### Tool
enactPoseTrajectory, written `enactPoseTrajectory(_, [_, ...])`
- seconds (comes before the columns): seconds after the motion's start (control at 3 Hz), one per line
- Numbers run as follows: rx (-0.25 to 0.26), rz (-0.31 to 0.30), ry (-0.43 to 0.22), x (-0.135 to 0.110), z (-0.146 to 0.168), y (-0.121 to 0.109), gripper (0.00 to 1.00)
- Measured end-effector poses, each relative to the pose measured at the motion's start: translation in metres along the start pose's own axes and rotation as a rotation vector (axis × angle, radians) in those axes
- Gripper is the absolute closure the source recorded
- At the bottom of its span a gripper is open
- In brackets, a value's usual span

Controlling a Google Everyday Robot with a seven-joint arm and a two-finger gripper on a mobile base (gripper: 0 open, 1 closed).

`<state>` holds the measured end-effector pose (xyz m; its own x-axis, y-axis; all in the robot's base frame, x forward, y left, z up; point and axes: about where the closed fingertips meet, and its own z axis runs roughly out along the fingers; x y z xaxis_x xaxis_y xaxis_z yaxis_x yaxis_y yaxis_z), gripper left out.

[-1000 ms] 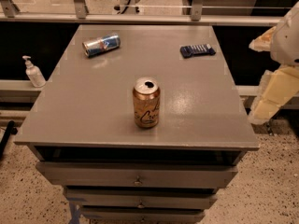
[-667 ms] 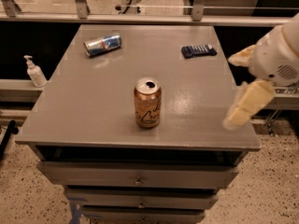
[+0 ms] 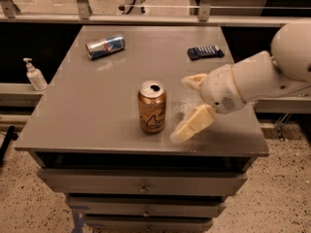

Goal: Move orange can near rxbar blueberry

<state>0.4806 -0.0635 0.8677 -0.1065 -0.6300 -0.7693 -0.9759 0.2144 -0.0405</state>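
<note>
The orange can [image 3: 152,107] stands upright near the front middle of the grey table [image 3: 87,115]; it has dark cursive script and a silver top. The rxbar blueberry [image 3: 205,52] lies flat at the back right of the table, a dark navy wrapper. My gripper [image 3: 187,108] reaches in from the right, just to the right of the can and apart from it. Its two cream fingers are spread wide, one [image 3: 192,125] low near the table front, the other [image 3: 194,80] higher and farther back. It holds nothing.
A blue-and-silver can [image 3: 105,46] lies on its side at the back left. A white pump bottle [image 3: 35,75] stands on a ledge left of the table. Drawers [image 3: 141,183] sit below the tabletop. A railing runs behind.
My arm has swung in from the right edge of view toward the left, over the table, bringing the gripper close to the orange can. The can and bar have not moved.
</note>
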Motion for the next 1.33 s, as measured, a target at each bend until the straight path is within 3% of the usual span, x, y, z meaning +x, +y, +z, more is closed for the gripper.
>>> enactPoseTrajectory(0.33, [-0.039, 0.008, -0.161, -0.022, 0.040, 0.002, 0.00])
enactPoseTrajectory(0.67, [-0.060, 0.015, -0.263, -0.040, 0.064, 0.002, 0.16])
enactPoseTrajectory(1.0, [-0.048, 0.007, -0.304, -0.047, 0.067, -0.005, 0.39])
enactPoseTrajectory(1.33, [-0.003, -0.014, -0.302, -0.044, 0.050, -0.023, 0.63])
